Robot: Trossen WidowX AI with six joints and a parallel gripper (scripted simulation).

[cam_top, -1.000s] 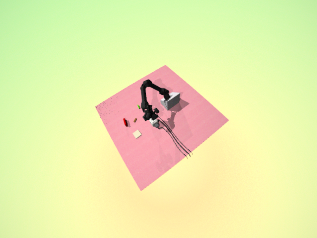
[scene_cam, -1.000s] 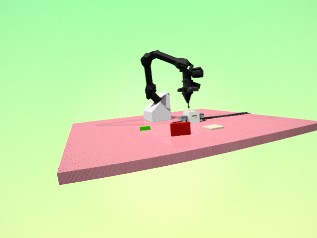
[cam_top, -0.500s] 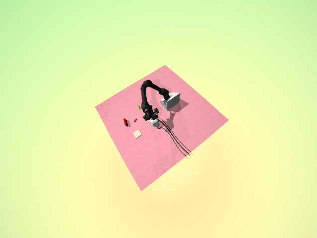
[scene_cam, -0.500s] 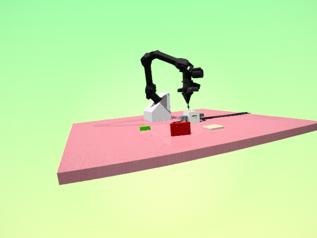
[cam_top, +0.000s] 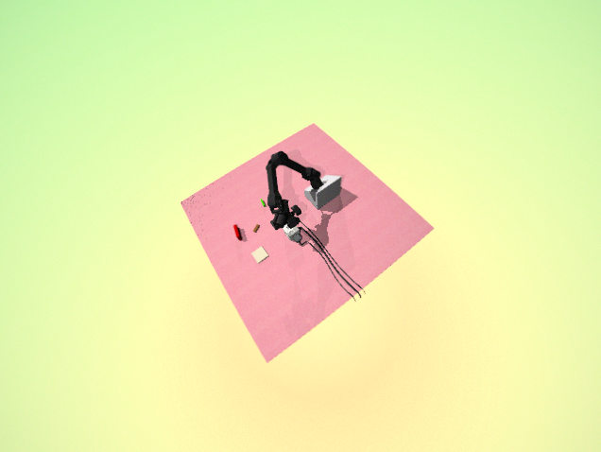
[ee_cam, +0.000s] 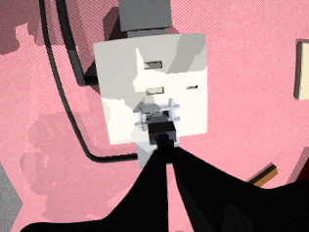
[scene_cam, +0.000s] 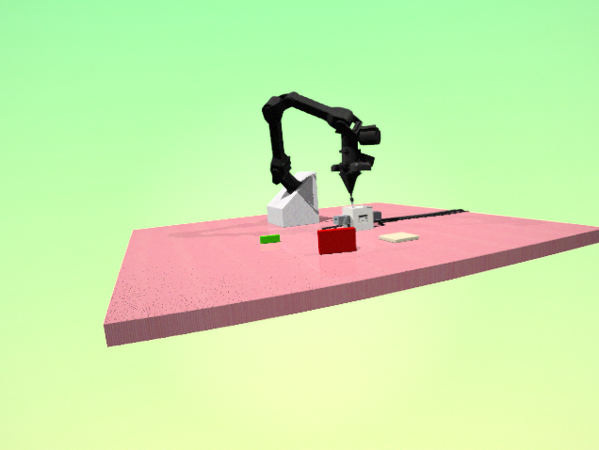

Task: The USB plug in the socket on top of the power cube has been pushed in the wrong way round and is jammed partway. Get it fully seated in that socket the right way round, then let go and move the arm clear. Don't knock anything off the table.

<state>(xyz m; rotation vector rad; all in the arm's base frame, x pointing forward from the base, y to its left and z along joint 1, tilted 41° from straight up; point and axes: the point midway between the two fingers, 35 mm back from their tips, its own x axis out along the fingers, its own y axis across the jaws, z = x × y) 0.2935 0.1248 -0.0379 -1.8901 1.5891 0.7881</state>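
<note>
Black, tapering tool (cam_top: 290, 227) (scene_cam: 351, 196) (ee_cam: 166, 155) grips something small (seemingly the plug (ee_cam: 161, 127)) above the boxy white cube (cam_top: 289, 230) (scene_cam: 357, 217) (ee_cam: 122, 92).

The table (cam_top: 218, 242) (scene_cam: 232, 270) has a matt, faintly grained pink top, dark specks roughening one corner, and its edge (scene_cam: 310, 296) is finely ribbed. The cube (scene_cam: 351, 218) (ee_cam: 193, 109) looks like smooth matt white plastic. Beside it, the grey block (ee_cam: 146, 14) seems plain matt plastic. The arm (cam_top: 271, 180) (scene_cam: 276, 137) is dull black, its base (cam_top: 329, 195) (scene_cam: 280, 216) pale and slightly speckled. The cables (cam_top: 334, 266) (ee_cam: 63, 109) look like smooth black rubber. The red block (cam_top: 236, 232) (scene_cam: 336, 240) appears smooth, perhaps plastic, though the view is too coarse to be certain.
</note>
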